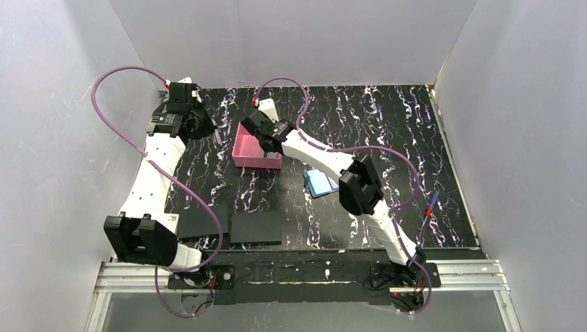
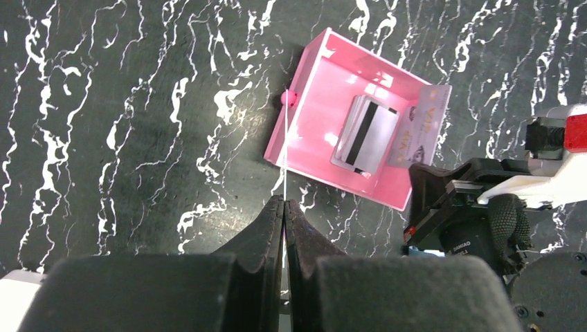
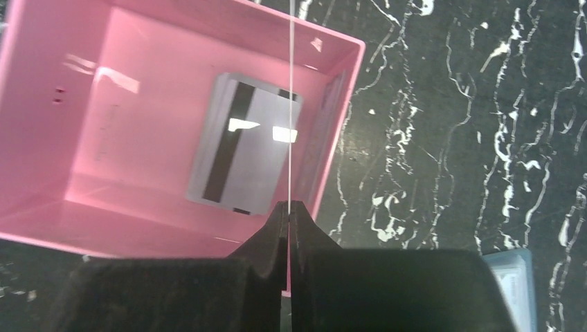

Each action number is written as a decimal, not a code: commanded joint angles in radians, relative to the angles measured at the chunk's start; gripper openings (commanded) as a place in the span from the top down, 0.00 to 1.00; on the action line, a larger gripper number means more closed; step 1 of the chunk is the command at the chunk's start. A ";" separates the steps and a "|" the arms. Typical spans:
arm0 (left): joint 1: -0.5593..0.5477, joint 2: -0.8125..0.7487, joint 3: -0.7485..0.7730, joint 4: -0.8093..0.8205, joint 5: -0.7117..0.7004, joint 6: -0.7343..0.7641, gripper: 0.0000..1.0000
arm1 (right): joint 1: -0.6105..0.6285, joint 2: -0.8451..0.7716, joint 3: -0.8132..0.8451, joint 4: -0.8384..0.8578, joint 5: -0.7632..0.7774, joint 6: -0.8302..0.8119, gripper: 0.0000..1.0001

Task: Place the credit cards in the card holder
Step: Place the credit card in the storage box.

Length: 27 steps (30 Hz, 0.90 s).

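Right hand (image 3: 288, 207) pinches a credit card (image 2: 423, 126) edge-on over the card holder (image 3: 90, 228), where a striped card (image 3: 242, 155) lies flat. It should dip inside the wall before letting go. Left hand (image 2: 284, 204) grips another card (image 2: 285, 138) beside it.

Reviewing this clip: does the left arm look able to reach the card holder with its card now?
Likely yes: the left claw, shut on an edge-on card, sits beside the card holder, nothing between; the right claw holds a pale card over the far side.

Pink card holder (image 2: 315, 104); grey, black-striped card (image 2: 365, 135); black, white-veined table (image 2: 138, 138); seemingly blue case (image 1: 320, 183)
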<state>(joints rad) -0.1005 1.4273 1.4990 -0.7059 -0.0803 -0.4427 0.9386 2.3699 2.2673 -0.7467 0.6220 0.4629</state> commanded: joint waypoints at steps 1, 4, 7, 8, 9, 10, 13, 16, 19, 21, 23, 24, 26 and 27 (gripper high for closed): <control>-0.005 -0.033 -0.018 -0.036 -0.057 -0.014 1.00 | 0.008 0.016 0.063 -0.054 0.097 -0.029 0.99; -0.006 -0.035 -0.015 -0.037 -0.054 -0.016 1.00 | 0.016 0.026 0.066 -0.055 0.096 -0.031 0.99; -0.006 -0.034 -0.014 -0.037 -0.044 -0.015 1.00 | 0.022 0.039 0.067 -0.057 0.089 -0.037 0.98; -0.005 -0.034 -0.013 -0.037 -0.041 -0.015 1.00 | 0.023 0.045 0.073 -0.057 0.080 -0.040 0.97; -0.006 -0.034 -0.013 -0.037 -0.038 -0.015 1.00 | 0.023 0.053 0.082 -0.059 0.073 -0.044 0.95; -0.005 -0.034 -0.011 -0.037 -0.035 -0.014 1.00 | 0.023 0.061 0.092 -0.063 0.069 -0.046 0.91; -0.005 -0.033 -0.006 -0.037 -0.015 -0.008 1.00 | 0.025 0.078 0.113 -0.075 0.057 -0.054 0.76; -0.005 -0.033 -0.005 -0.037 0.021 0.007 1.00 | 0.025 0.066 0.127 -0.075 0.007 -0.072 0.61; -0.005 -0.035 -0.009 -0.025 0.111 0.025 1.00 | 0.025 0.000 0.124 -0.049 -0.064 -0.119 0.45; -0.005 -0.040 -0.017 -0.009 0.184 0.030 1.00 | 0.019 -0.065 0.086 -0.034 -0.114 -0.161 0.37; -0.006 -0.050 -0.035 0.028 0.281 0.019 1.00 | 0.001 -0.152 -0.004 -0.008 -0.182 -0.187 0.34; -0.006 -0.054 -0.047 0.054 0.342 0.008 1.00 | -0.020 -0.204 -0.072 0.011 -0.244 -0.190 0.32; -0.005 -0.060 -0.077 0.129 0.520 -0.031 1.00 | -0.087 -0.316 -0.251 0.088 -0.451 -0.200 0.31; -0.007 -0.064 -0.105 0.209 0.597 -0.066 1.00 | -0.124 -0.379 -0.356 0.138 -0.576 -0.213 0.32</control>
<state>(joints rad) -0.1001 1.4178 1.4517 -0.6632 0.1905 -0.4458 0.9360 2.2452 2.1342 -0.7532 0.4007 0.3038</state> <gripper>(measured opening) 0.009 0.683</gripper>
